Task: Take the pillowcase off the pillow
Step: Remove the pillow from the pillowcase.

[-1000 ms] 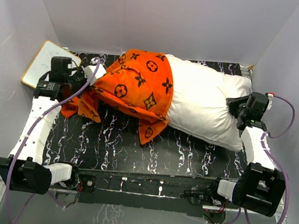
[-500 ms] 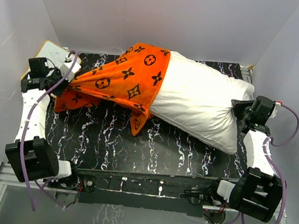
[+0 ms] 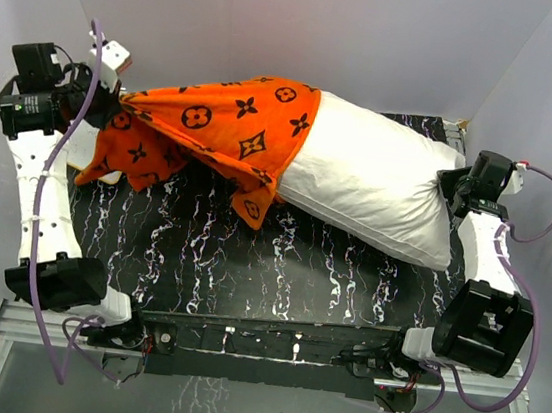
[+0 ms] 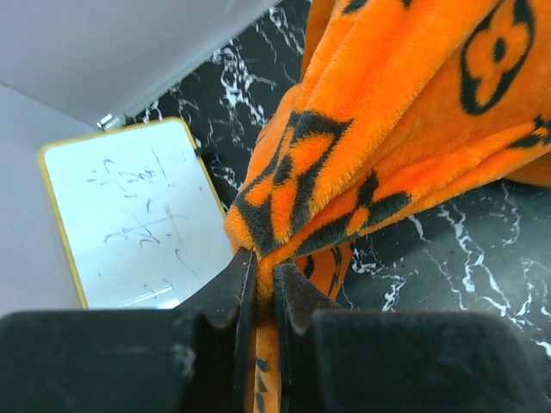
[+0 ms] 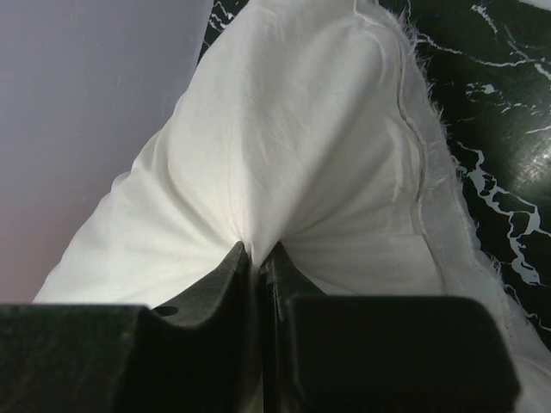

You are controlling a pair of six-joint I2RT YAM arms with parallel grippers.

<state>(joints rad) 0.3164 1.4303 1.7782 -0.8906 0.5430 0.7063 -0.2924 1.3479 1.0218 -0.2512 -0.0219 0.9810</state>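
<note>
Now the left gripper [image 4: 263, 263], jaws clamped on the pillowcase [image 3: 230, 130], has pulled further left; right gripper [image 5: 255, 255] pinches the pillow [image 3: 368, 193].

White arm links [image 3: 40, 200], black joints [image 3: 483, 328], purple cables [image 3: 95, 53]

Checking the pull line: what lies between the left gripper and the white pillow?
Only the orange pillowcase, pinched in the left gripper and stretched across to the pillow, whose left end it covers. The top view shows it.
</note>
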